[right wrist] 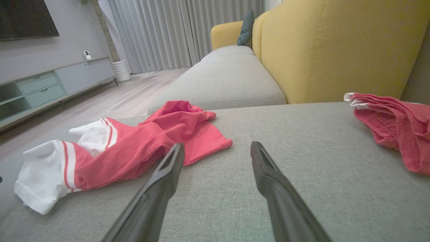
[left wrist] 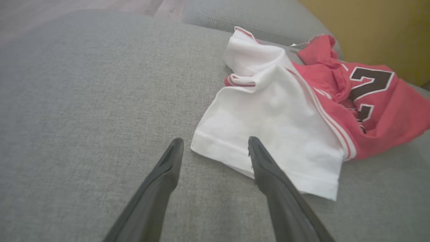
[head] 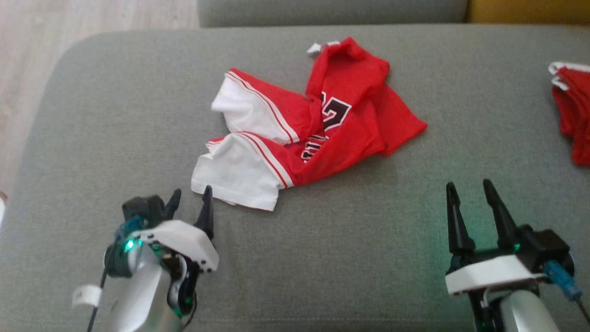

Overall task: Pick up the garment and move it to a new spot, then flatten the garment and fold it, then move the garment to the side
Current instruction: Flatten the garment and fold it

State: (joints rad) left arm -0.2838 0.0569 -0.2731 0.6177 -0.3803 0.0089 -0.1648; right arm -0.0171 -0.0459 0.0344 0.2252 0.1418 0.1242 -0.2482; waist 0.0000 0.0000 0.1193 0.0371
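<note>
**Step one, pre-grasp: shirt not yet picked up**

Red-and-white jersey shirt [head: 313, 124] crumpled mid-way along grey sofa seat cushion [head: 350, 258]. White sleeves toward robot's left, red body with dark number bunched behind. Not lifted, flattened or folded. Judged: approach for first pick-up.

Left gripper [head: 192, 191] spread wide and empty, tips just beside hem of near white sleeve [left wrist: 268, 134]. In left wrist view one fingertip over hem edge; contact impossible to tell. Right gripper [head: 469, 184] likewise spread and empty, over bare cushion, well apart from shirt.

Next move, as judged: left fingers down astride sleeve hem, then pinch. Right gripper across to red corner [head: 415, 124] for a two-point lift. Bunched folds likely to drag, so a clean pinch on the edge preferable.

Around: second red garment [head: 571, 115] at right edge of cushion, to be kept clear of when choosing new spot. Yellow backrest [right wrist: 336, 50] behind, wood floor [head: 27, 69] beyond left end. No obstacle seen between grippers and shirt.
</note>
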